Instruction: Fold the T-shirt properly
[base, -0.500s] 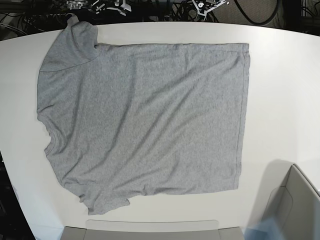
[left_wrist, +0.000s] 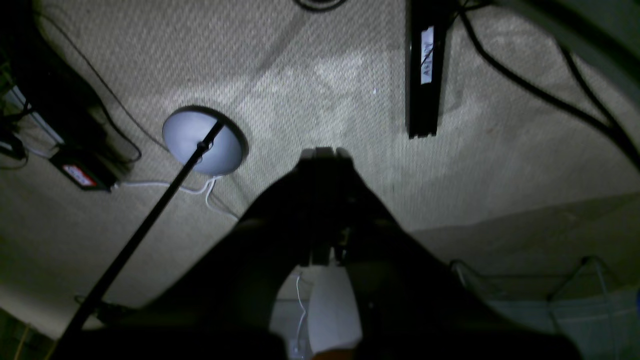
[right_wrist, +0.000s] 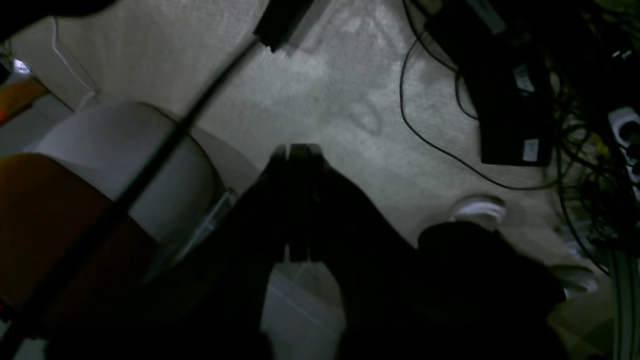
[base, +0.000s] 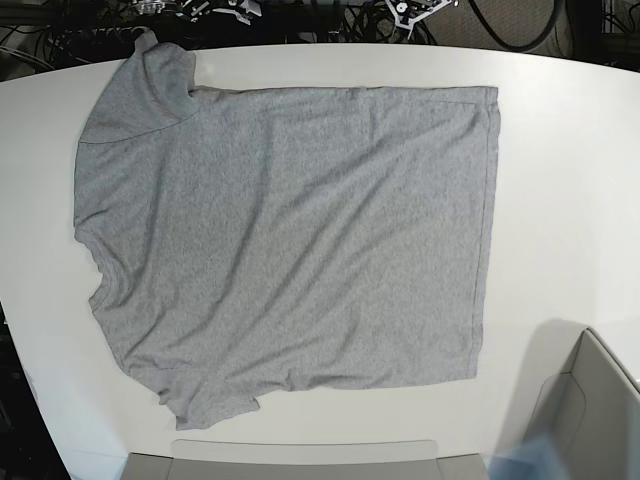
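Right gripper (right_wrist: 298, 148) clenched on nothing, hanging over carpet beside the table. T-shirt (base: 290, 235) lies flat on the white table (base: 560, 170), plain side up, neck left, hem right. Left gripper (left_wrist: 325, 151) also pinched closed, empty, over carpet.

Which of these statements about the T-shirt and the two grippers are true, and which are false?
1. The T-shirt lies spread flat on the white table. True.
2. Black lettering shows on the shirt. False: the side facing up is plain grey.
3. The left gripper is shut. True.
4. The right gripper holds a sleeve. False: it is shut on nothing, above the carpet.
5. The shirt's hem points to the left of the base view. False: the hem is at the right, the collar at the left.
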